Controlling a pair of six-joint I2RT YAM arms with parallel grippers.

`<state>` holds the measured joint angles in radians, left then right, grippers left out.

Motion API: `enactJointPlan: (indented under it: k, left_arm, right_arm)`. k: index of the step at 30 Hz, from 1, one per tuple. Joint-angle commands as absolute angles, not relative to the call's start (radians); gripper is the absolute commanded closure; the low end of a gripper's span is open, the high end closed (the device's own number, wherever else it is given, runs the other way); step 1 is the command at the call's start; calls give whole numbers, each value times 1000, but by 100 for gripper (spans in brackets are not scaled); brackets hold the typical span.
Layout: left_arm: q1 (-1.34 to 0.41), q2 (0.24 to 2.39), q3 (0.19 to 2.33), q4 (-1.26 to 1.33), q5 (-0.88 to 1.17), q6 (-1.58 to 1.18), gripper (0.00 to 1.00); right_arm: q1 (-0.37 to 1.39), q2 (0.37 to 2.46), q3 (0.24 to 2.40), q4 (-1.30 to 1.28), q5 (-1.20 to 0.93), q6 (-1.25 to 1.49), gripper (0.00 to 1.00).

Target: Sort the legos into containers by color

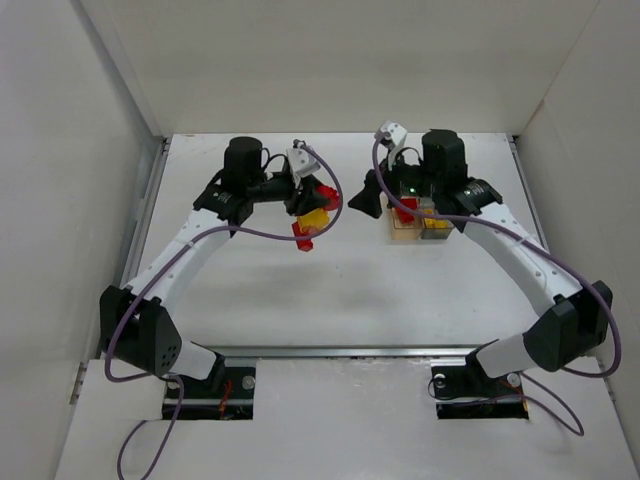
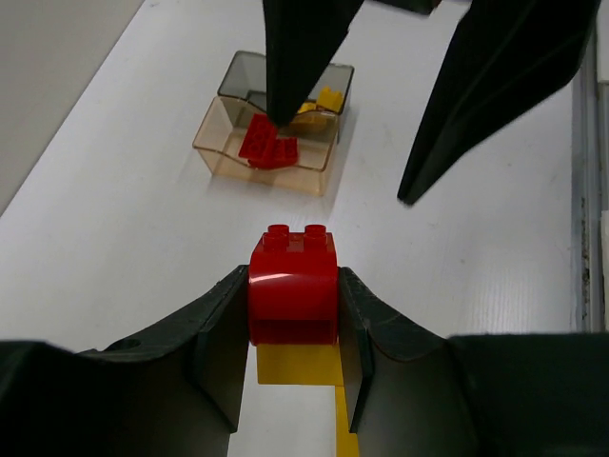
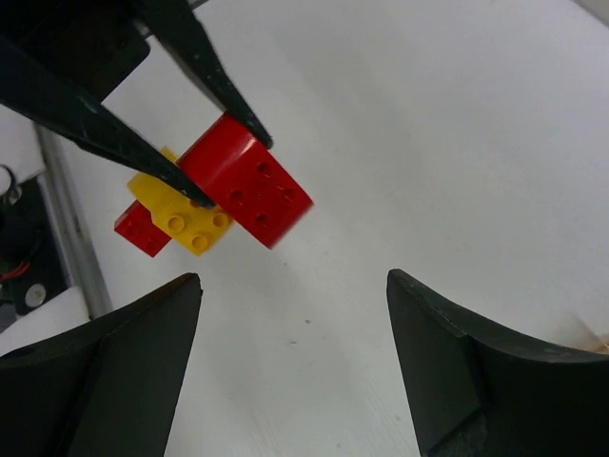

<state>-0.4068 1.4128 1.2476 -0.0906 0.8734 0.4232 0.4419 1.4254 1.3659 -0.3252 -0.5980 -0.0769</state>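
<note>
One red lego (image 2: 293,271) sits clamped in my left pincer (image 2: 293,295), left of middle on the table (image 1: 330,300), a yellow lego (image 2: 300,364) just beneath. My right pincer (image 3: 293,286) hangs open above the containers (image 1: 432,232) near the far edge. Next, I judge: carry red to the amber bin (image 2: 262,173).

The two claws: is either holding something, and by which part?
The left gripper clamps a red lego by two opposite sides, with a yellow lego stuck to it. The right gripper holds nothing.

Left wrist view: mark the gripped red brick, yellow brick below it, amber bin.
red brick (image 2: 293,286), left wrist view, front face
yellow brick (image 2: 300,365), left wrist view, top
amber bin (image 2: 306,181), left wrist view, near wall
</note>
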Motion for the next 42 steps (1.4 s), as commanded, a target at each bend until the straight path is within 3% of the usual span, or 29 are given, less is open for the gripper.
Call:
enactJointPlan:
  k: [1, 5, 9, 15, 18, 25, 32, 36, 40, 42]
  left_arm:
    - [-408, 1404, 1316, -43, 1008, 407, 100]
    - [-408, 1404, 1330, -54, 1068, 382, 100]
    - [-408, 1404, 1330, -54, 1080, 370, 100]
    - [-408, 1385, 1330, -45, 1124, 347, 100]
    - [-408, 1376, 1318, -22, 1137, 322, 100]
    - [-408, 1376, 1328, -31, 1137, 322, 100]
    - [-408, 1385, 1350, -31, 1137, 322, 100]
    - [-408, 1385, 1350, -31, 1137, 322, 100]
    - [-408, 1394, 1350, -40, 1137, 322, 100]
    - [-408, 1394, 1350, -40, 1137, 322, 100]
  right_arm:
    - [477, 1450, 1394, -247, -730, -137, 17]
    - [527, 1460, 1416, -235, -721, -137, 19]
    - [540, 1473, 1437, -235, -699, -137, 28]
    - [558, 1493, 1459, -235, -699, -137, 28]
    - [567, 1493, 1468, -253, -709, -146, 37]
    - [568, 1483, 1448, -299, -709, -156, 40]
    - [568, 1483, 1457, -371, -699, -204, 34]
    - [568, 1474, 1437, -380, -681, -213, 22]
    - [568, 1450, 1419, -327, -672, -204, 22]
    - [568, 1450, 1419, -318, -672, -195, 27]
